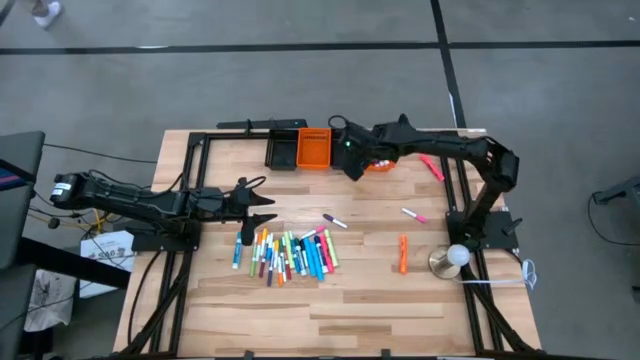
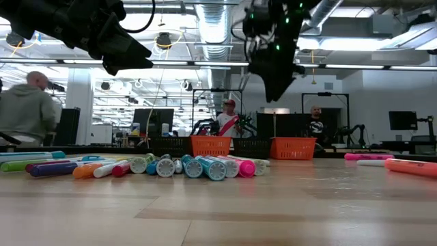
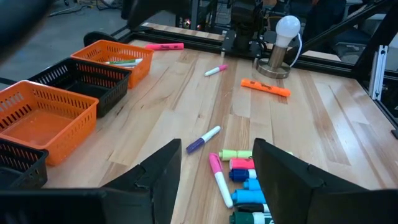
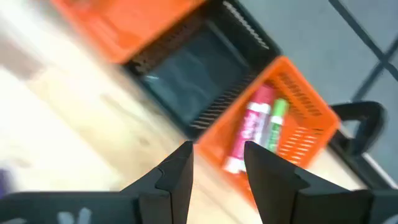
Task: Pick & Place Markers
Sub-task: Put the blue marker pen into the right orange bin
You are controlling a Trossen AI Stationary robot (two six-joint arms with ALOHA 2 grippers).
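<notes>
High view: markers (image 1: 288,253) lie clustered mid-tabletop (image 1: 360,300), strays to the right. Left gripper (image 1: 262,206), fingers parted and empty, hovers just beyond the cluster. Right gripper (image 1: 352,160), parted and empty, hangs over the far-edge bins (image 1: 313,148).

The high view looks straight down on the whole worktop (image 1: 350,300); the low view looks level across it into the room. Each wrist view looks closely past its own arm's fingers. The markers (image 1: 290,255) appear in the high, low and left wrist views.
</notes>
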